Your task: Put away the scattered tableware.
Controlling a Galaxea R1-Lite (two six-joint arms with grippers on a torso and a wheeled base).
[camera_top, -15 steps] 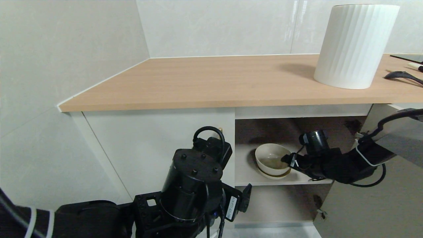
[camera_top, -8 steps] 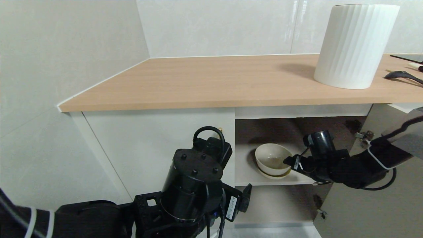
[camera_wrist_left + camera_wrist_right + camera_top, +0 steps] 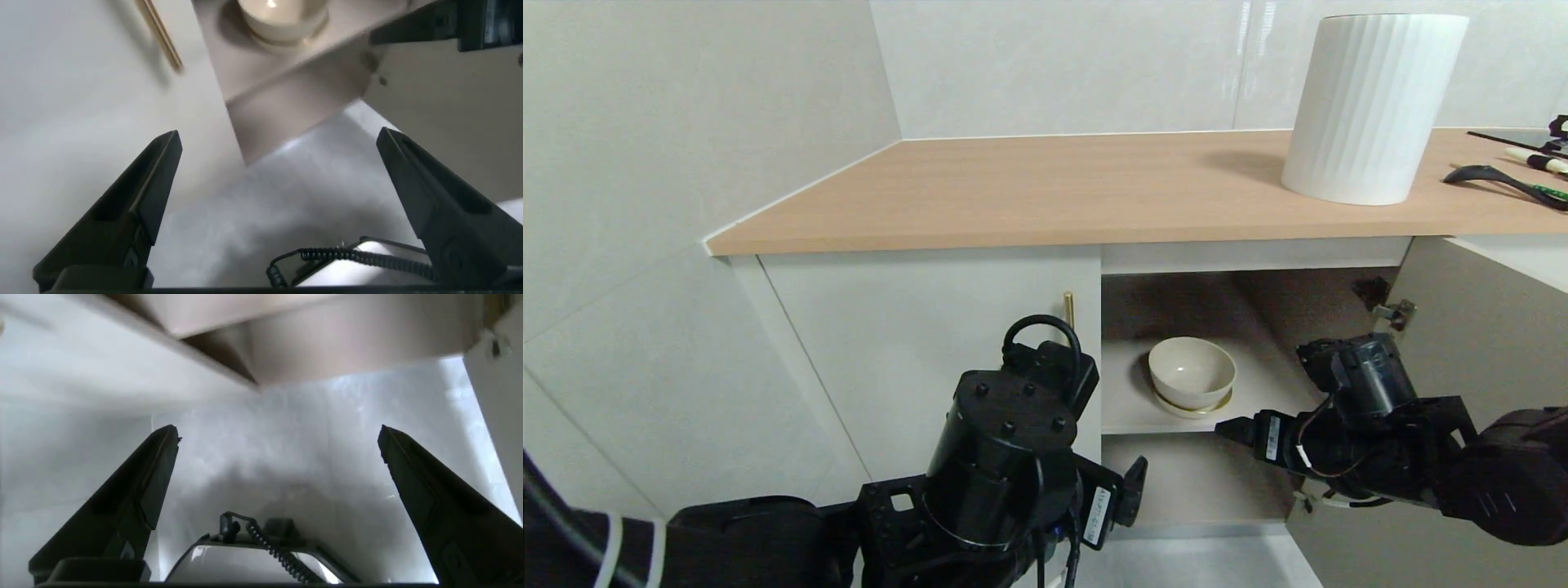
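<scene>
A cream bowl (image 3: 1192,371) sits on a small plate (image 3: 1194,406) on the upper shelf of the open cabinet; the left wrist view also catches the bowl (image 3: 282,16). My right gripper (image 3: 1232,428) hangs just outside the cabinet, below and in front of the shelf's edge and apart from the bowl. Its fingers are open with nothing between them, as the right gripper (image 3: 278,498) shows over the pale floor. My left gripper (image 3: 282,212) is low in front of the shut left door, open and empty.
The cabinet's right door (image 3: 1486,327) stands open beside my right arm. A brass handle (image 3: 1068,309) is on the shut left door. On the wooden counter (image 3: 1054,188) stand a white ribbed cylinder (image 3: 1364,106) and, at the far right, a black ladle (image 3: 1486,175) with other utensils.
My right gripper has drawn back out of the cabinet, away from the bowl's rim, leaving the bowl on the shelf. The head camera has shifted. The left arm has moved a little.
</scene>
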